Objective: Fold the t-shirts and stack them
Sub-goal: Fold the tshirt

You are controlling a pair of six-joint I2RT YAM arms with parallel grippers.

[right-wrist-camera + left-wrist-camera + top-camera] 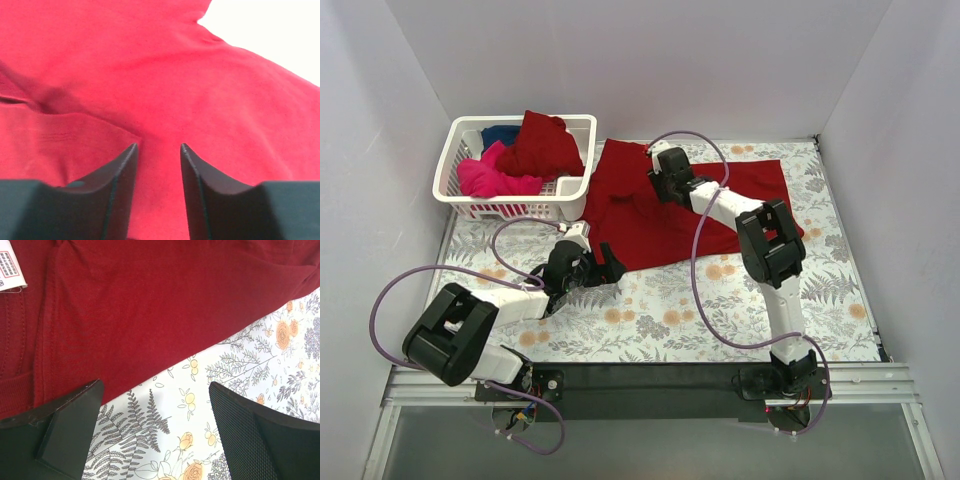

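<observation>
Right gripper (159,146), jaws slightly parted, hangs over the dark red t-shirt (640,225) spread on the floral table (670,320); left gripper (155,385) gapes wide at its edge (white label (10,265), red print unreadable).

One dark red shirt (640,225) lies spread along the far edge of the table (670,320), from just beside the basket (520,208) toward the far right corner. It is mostly flat, rumpled at its left part, with its near hem running slantwise. A white label (10,267) shows on it. The second red shirt (542,148) sits bunched on top in the basket, by its right rim. The pink shirt (490,178) is crumpled at the near left, and the blue shirt (502,133) is mostly buried at the far side
</observation>
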